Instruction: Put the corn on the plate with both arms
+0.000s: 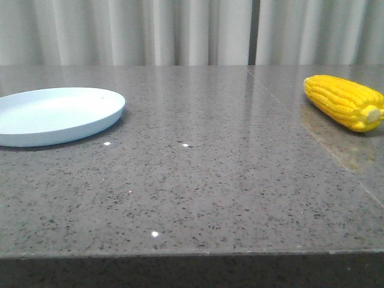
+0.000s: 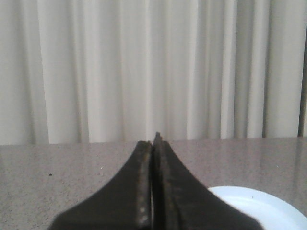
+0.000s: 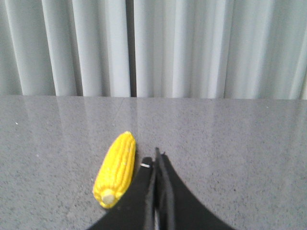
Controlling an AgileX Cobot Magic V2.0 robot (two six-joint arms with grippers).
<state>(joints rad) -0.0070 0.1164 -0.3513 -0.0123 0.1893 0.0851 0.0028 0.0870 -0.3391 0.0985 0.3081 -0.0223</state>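
Observation:
The yellow corn [image 1: 344, 102] lies on the grey table at the far right, its pale stub end toward the front. The pale blue plate [image 1: 57, 114] sits at the far left, with nothing on it. Neither gripper shows in the front view. In the right wrist view my right gripper [image 3: 157, 155] is shut and empty, above the table just beside the corn [image 3: 116, 167], apart from it. In the left wrist view my left gripper [image 2: 152, 141] is shut and empty, with the plate's rim [image 2: 268, 206] just beyond it to one side.
The grey speckled stone table [image 1: 198, 180] has its front edge near the bottom of the front view. A seam runs through the tabletop at the right. Pale curtains [image 1: 192, 30] hang behind the table.

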